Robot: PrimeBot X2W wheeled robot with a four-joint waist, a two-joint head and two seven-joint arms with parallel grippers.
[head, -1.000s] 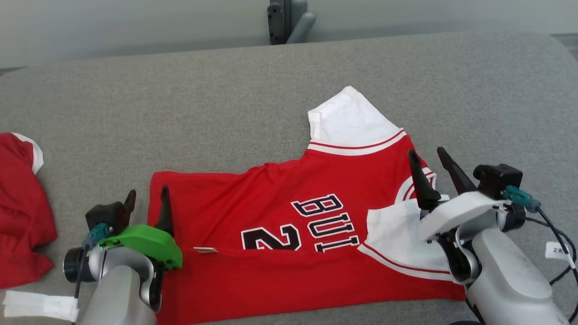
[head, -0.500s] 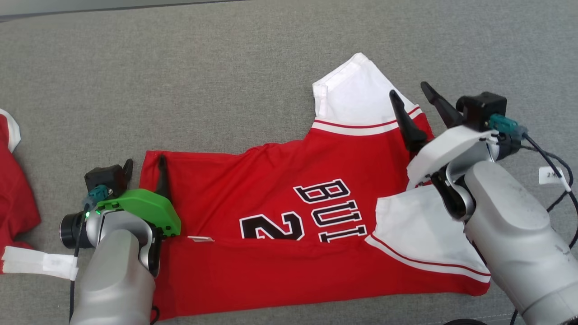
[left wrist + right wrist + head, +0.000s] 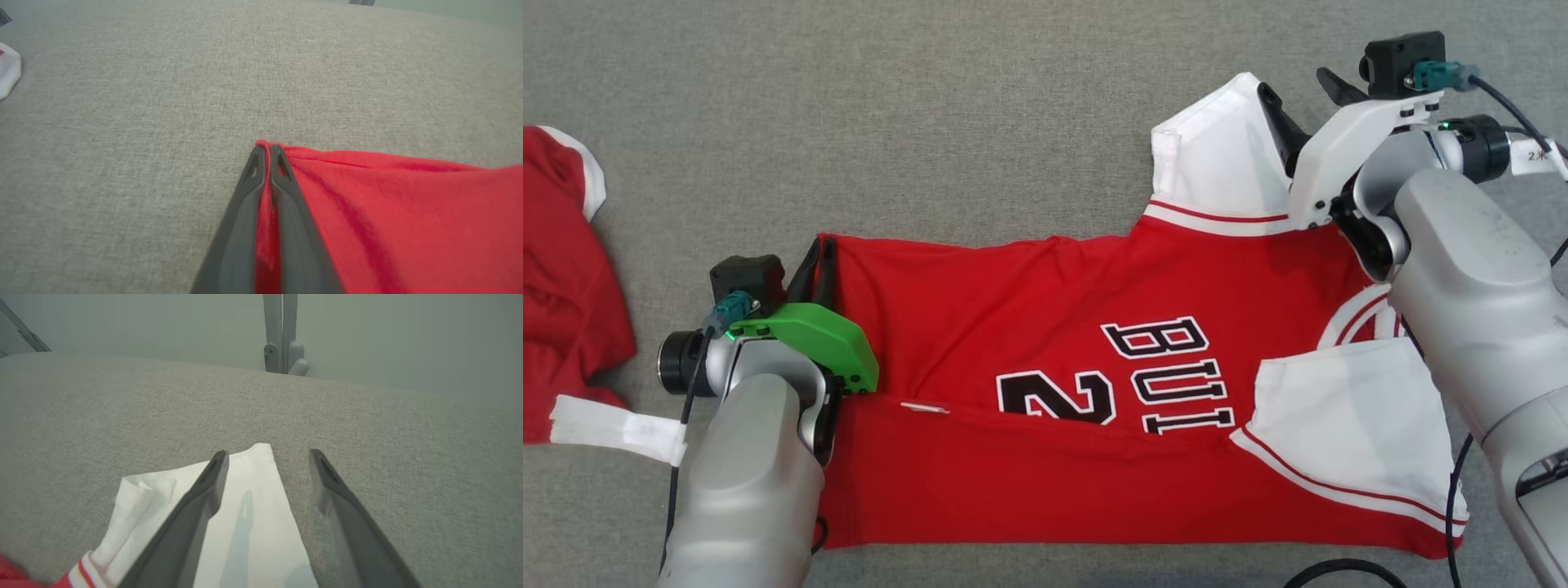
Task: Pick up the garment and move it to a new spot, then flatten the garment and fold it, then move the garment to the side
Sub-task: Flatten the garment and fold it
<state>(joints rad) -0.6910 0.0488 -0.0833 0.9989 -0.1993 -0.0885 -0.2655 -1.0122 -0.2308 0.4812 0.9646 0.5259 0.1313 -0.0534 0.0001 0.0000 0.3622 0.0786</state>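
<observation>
While I look down on the grey cushion [image 3: 931, 122] through the head camera, the far left has a second red garment [image 3: 564, 286] bunched at the edge, well apart from the one I am working. A strip of white tape [image 3: 617, 418] sits on the left arm's cable just below it.

Next comes my left gripper [image 3: 821, 253], green-shelled, at the jersey's far left corner. Through the left wrist camera I see its fingers [image 3: 245, 212] pressed together with a ridge of red cloth pinched between them, the hem corner poking out at the tips.

The jersey [image 3: 1013, 286] lies spread across the middle of the cushion, lettering side up. Its near strip is folded over the body, so the black-and-white lettering [image 3: 1160, 359] is cut off along the fold. A small white label [image 3: 923, 407] sits on that fold line. At the right, one white sleeve [image 3: 1347, 408] is folded in over the chest, and the other sleeve [image 3: 1217, 155] sticks out toward the far side.

My right gripper [image 3: 1297, 83] is at that far sleeve, fingers wide apart and holding nothing. In the right wrist camera one finger is over the white cloth [image 3: 245, 522] and the other over bare cushion, straddling the sleeve's edge. I cannot tell whether the tips touch the fabric. A grey post [image 3: 282, 335] stands behind the cushion.
</observation>
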